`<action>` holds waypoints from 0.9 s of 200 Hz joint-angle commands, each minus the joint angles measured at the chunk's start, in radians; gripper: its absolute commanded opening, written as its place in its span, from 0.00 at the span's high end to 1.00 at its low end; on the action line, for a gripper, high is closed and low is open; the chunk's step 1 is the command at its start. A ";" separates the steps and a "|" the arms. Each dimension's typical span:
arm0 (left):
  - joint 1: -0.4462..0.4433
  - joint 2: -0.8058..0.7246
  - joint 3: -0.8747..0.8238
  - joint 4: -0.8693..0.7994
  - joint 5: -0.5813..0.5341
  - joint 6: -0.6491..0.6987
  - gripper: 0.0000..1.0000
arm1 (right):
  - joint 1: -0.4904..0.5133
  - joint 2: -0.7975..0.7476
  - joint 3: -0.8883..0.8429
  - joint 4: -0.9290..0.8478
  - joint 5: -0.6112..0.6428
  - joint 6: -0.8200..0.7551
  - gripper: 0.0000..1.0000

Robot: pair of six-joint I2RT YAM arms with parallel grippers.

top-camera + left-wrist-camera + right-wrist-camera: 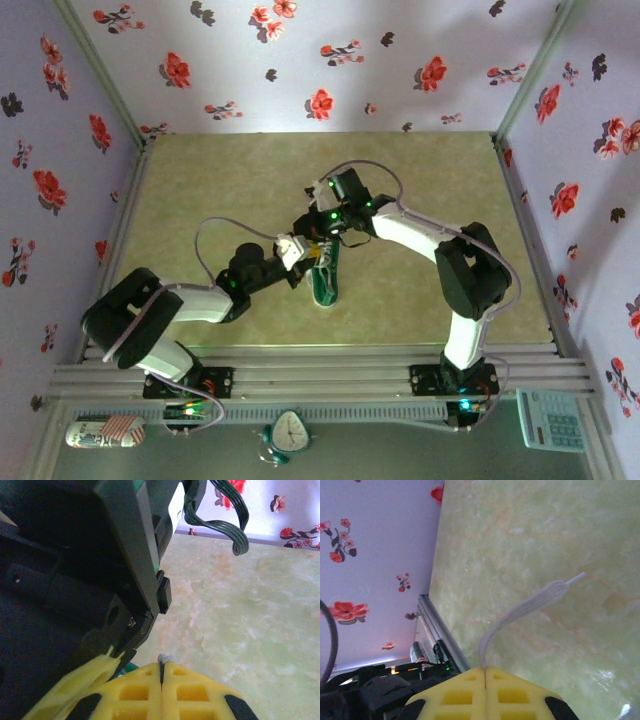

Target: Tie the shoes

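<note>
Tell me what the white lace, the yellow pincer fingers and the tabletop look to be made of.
The lace: flat woven fabric, matte, with a stiff clear-looking tip. The fingers of the right pincer: yellow moulded plastic or rubber, matte, with cut-out cells; which, I cannot tell. The tabletop: pale green marbled sheet, slightly glossy, likely a printed laminate or vinyl.

Table: pale green marbled top (pixel 230 190), bare over most of its area.
On it: one dark green sneaker (pixel 326 285) with a white sole rim, near the middle.
</note>
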 commanded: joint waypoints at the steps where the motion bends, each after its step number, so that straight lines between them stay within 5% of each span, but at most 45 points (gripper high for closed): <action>1: 0.009 0.011 0.023 0.054 0.020 0.026 1.00 | -0.001 -0.038 -0.029 0.074 -0.077 0.057 1.00; 97: 0.010 -0.016 -0.021 0.095 -0.004 -0.053 1.00 | -0.027 -0.232 -0.095 -0.165 0.341 -0.127 1.00; 180: 0.010 0.000 0.000 0.071 -0.030 -0.116 1.00 | -0.027 -0.264 -0.161 -0.233 0.498 -0.161 1.00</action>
